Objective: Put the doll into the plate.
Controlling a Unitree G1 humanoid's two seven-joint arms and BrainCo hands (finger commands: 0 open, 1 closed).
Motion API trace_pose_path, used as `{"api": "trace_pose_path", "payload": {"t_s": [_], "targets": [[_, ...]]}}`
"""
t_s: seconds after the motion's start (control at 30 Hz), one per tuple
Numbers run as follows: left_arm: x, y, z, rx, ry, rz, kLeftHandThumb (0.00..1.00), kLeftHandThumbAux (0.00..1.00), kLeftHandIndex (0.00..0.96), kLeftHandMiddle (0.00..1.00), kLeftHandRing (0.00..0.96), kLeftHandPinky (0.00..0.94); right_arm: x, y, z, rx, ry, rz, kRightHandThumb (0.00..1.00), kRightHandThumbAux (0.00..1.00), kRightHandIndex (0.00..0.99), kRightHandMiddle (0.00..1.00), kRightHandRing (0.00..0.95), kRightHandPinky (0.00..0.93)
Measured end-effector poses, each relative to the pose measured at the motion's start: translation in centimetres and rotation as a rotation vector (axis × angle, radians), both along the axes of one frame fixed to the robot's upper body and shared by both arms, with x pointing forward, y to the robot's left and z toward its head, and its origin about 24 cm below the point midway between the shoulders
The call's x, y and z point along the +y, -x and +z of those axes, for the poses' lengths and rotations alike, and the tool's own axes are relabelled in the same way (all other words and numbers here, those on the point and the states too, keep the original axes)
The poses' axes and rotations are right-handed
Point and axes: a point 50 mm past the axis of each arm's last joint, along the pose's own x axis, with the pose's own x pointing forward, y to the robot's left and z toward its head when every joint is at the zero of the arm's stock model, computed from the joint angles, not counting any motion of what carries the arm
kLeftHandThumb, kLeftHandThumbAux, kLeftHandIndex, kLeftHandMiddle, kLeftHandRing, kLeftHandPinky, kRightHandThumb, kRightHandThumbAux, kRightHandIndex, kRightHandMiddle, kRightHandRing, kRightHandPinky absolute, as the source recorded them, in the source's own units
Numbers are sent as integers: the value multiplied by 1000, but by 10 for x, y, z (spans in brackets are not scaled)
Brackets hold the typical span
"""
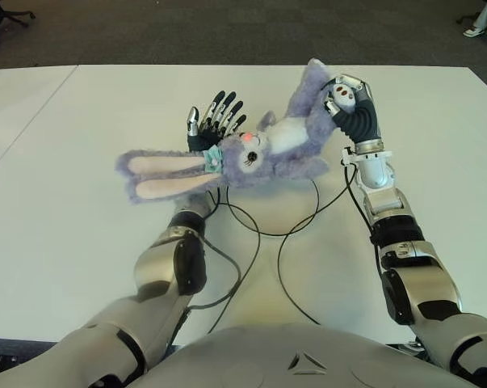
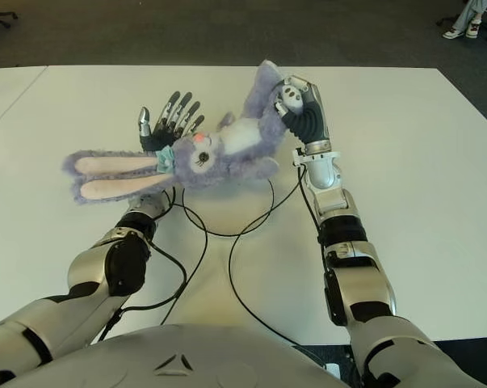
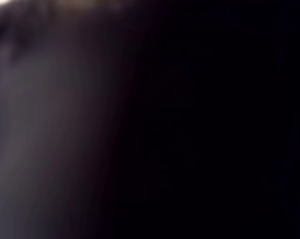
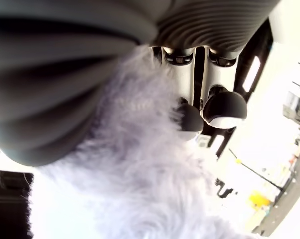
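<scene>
The doll [image 1: 267,149] is a purple plush bunny with long pink-lined ears [image 1: 162,174] and a teal bow, stretched out above the white table [image 1: 81,242]. My right hand [image 1: 348,101] is shut on the doll's lower end, at the far right of it. In the right wrist view purple fur [image 4: 140,174] fills the palm and the fingertips [image 4: 224,107] curl over it. My left hand [image 1: 215,117] is behind the doll's head with its fingers spread, palm side hidden by the head. The left wrist view is dark. No plate shows in any view.
Black cables [image 1: 259,230] loop on the table between my arms. A table seam [image 1: 33,113] runs at the far left. Dark floor lies beyond the far edge, with a person's shoes [image 1: 479,28] at the back right.
</scene>
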Motion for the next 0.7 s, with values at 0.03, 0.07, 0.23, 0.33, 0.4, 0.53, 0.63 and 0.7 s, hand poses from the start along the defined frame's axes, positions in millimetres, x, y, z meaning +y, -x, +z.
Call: {"api": "trace_pose_path", "payload": {"t_s": [0.03, 0.07, 0.23, 0.33, 0.4, 0.53, 0.63, 0.7], "targets": [[0, 1, 0, -12, -5, -7, 136, 225, 0, 0, 0, 0, -1, 2, -1, 1, -2, -1, 708, 712, 440, 837, 846, 850], [0, 2, 1, -24, -12, -13, 134, 226, 0, 0, 0, 0, -2, 4, -3, 5, -4, -3, 708, 712, 440, 836, 846, 850], [-2, 7, 2, -73, -37, -49, 125, 225, 0, 0, 0, 0, -7, 13, -14, 31, -6, -11, 708, 711, 440, 833, 847, 850], [-4, 9, 3, -94, -49, -67, 124, 227, 0, 0, 0, 0, -9, 18, -18, 42, -13, -13, 709, 711, 440, 830, 845, 848], [-5, 11, 3, -105, -55, -78, 123, 228, 0, 0, 0, 0, -10, 22, -19, 47, -15, -13, 709, 711, 440, 829, 844, 847], [-5, 12, 3, -116, -60, -87, 121, 243, 0, 0, 0, 0, -12, 27, -22, 63, -20, -12, 710, 710, 440, 826, 838, 847], [-5, 13, 3, -119, -63, -92, 122, 258, 0, 0, 0, 0, -13, 30, -26, 82, -25, -10, 710, 710, 440, 830, 843, 849], [-6, 14, 3, -121, -67, -97, 123, 265, 0, 0, 0, 0, -15, 32, -29, 100, -25, -11, 710, 710, 440, 833, 847, 850]]}}
